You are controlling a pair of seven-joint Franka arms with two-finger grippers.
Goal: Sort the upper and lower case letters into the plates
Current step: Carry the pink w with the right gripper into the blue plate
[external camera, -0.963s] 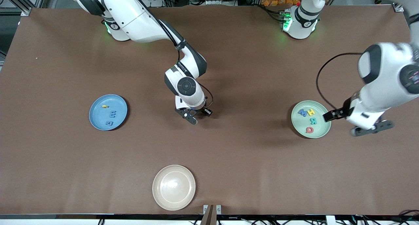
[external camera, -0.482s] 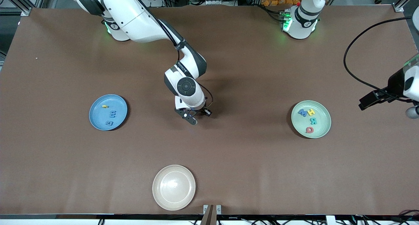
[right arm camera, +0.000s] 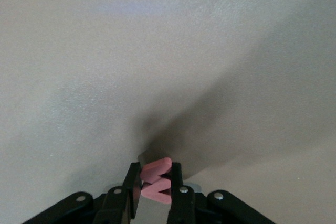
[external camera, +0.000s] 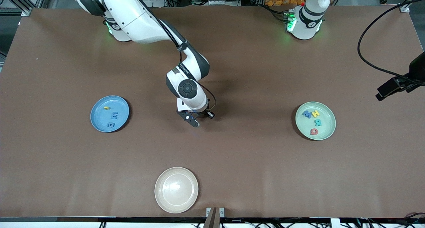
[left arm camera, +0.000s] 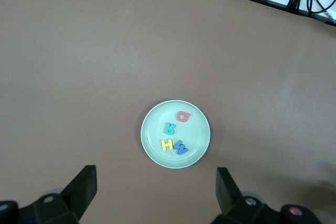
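My right gripper (right arm camera: 156, 184) pinches a pink letter (right arm camera: 156, 181) low over mid-counter (external camera: 232, 155); my left gripper's (left arm camera: 155, 195) fingers (spread wide) hang above the mint plate (left arm camera: 152, 153).

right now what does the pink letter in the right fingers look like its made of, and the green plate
Pink letter: probably foam, thick with a matte face and soft edges, pinched between the right gripper's fingers. Mint green plate: looks like smooth plastic or melamine, slight sheen on a thin rim; ceramic is possible.

Left gripper (left arm camera: 155, 192) cut off by the wrist view's edge; pink letter (right arm camera: 156, 181) half hidden between right fingers (right arm camera: 176, 184).
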